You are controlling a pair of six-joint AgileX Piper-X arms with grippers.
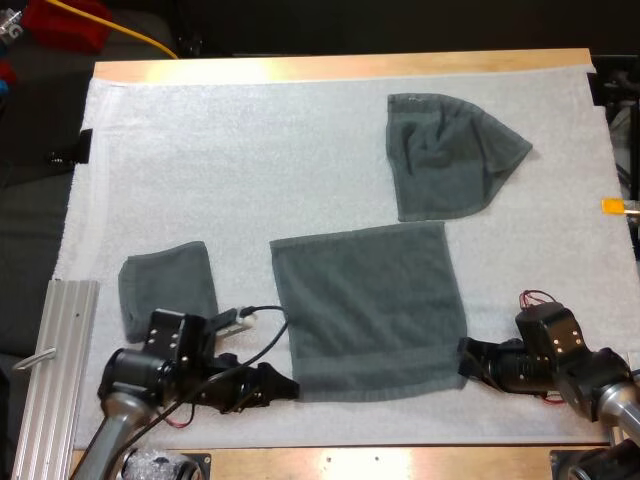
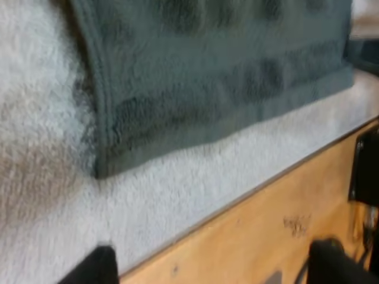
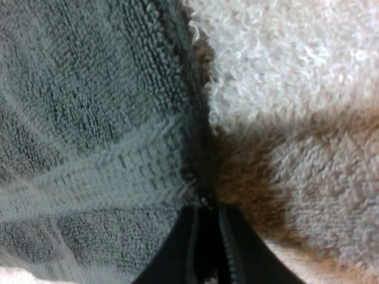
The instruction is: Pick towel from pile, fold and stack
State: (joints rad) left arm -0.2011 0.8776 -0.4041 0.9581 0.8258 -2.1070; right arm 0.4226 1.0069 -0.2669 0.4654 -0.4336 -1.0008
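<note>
The flat towel (image 1: 365, 310) lies spread open in the middle of the mat (image 1: 250, 170), toward its near side, squared to the table edge; I judge it is laid out this way so its near hem can be lifted and carried over to the far hem for the first fold. The right gripper (image 1: 465, 362) sits at the towel's 4 o'clock corner; in the right wrist view its fingers (image 3: 183, 248) are drawn together right at the hem, which looks like a pinch on that edge (the cloth between the pads is hard to make out). The left gripper (image 1: 285, 388) is at the 7 o'clock corner, touching nothing; in the left wrist view its fingers (image 2: 95, 266) stand wide apart with the corner just ahead of them, so a grasp there is not yet made. One claw at each near corner makes sense: a hem lifted from both ends should keep straight.

At 9 o'clock from the flat towel, a folded towel (image 1: 168, 285) rests by itself, likely the place for stacking; at 1 o'clock, almost touching its far edge, a crumpled towel (image 1: 445, 155) waits its turn. The wooden table (image 1: 340, 67) shows beyond the mat's far edge.
</note>
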